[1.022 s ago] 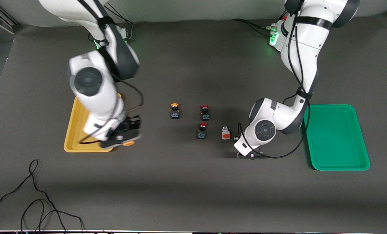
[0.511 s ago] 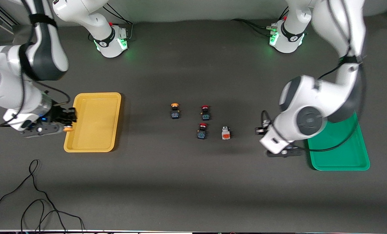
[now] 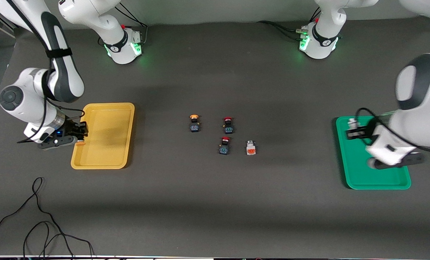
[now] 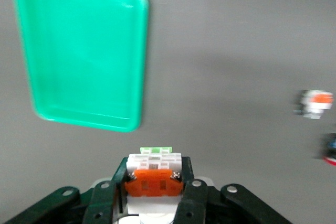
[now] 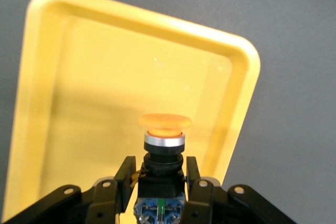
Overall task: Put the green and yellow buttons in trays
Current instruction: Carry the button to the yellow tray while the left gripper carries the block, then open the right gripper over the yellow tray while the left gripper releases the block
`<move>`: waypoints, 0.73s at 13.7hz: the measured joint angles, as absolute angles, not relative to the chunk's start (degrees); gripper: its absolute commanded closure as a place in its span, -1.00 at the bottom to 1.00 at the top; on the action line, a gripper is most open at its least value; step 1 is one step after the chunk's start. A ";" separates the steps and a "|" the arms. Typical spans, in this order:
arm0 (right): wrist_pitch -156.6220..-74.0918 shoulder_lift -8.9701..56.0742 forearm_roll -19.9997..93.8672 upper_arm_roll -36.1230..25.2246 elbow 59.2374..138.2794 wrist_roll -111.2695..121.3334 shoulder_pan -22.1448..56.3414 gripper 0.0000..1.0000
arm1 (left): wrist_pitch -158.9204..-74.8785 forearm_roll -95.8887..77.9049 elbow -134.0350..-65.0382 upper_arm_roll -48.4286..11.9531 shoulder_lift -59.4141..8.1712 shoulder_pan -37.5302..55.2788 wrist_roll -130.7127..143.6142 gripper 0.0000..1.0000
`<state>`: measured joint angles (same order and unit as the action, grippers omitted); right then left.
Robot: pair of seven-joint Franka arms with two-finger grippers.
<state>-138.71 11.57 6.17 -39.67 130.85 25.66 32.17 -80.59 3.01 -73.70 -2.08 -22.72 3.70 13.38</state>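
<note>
Front view: yellow tray [image 3: 106,159] and green tray [image 3: 359,178] bare, right pincer [image 3: 78,135] clamping yellow-capped button [image 3: 80,143], left pincer [image 3: 357,130] white switch [image 3: 351,122].

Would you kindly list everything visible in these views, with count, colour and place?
Shallow yellow plastic tray: one, toward the right arm's end of the table.
Shallow green plastic tray: one, toward the left arm's end.
Dark-bodied switch with yellow-orange cap: one on the table mid-way; another held.
Dark-bodied switches with red caps: two, mid-table.
White blocky switch with orange face: one beside the nearer red-capped switch; another held.
Black cable: one, loose near the front camera.
Right end effector: shut on its switch, over the yellow tray's edge.
Left end effector: shut on its switch, over the green tray.
</note>
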 measured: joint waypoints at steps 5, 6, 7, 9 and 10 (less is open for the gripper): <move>-143.84 24.31 26.31 -39.72 129.97 45.46 31.21 0.08 | -83.55 5.56 -77.01 -1.91 -22.74 -4.65 -0.06 1.00; -143.93 25.86 27.18 -39.70 129.34 46.25 31.22 -0.50 | -86.08 5.61 -79.05 -1.89 -22.79 -6.35 -1.99 1.00; -143.93 26.66 27.30 -39.67 128.82 46.30 31.26 -0.82 | -89.51 5.69 -81.87 -1.86 -22.83 -8.00 -3.96 1.00; -143.87 26.86 27.54 -39.67 128.10 46.30 31.26 -0.99 | -98.25 5.82 -88.66 -1.81 -23.01 -11.55 -8.70 1.00; -143.86 26.80 27.72 -39.69 127.73 46.29 31.26 -0.99 | -102.59 5.82 -91.91 -1.79 -23.11 -13.30 -10.84 1.00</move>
<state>-143.86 26.80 27.72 -39.69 127.73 46.29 31.26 -102.59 5.82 -91.91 -1.79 -23.11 -13.30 -10.84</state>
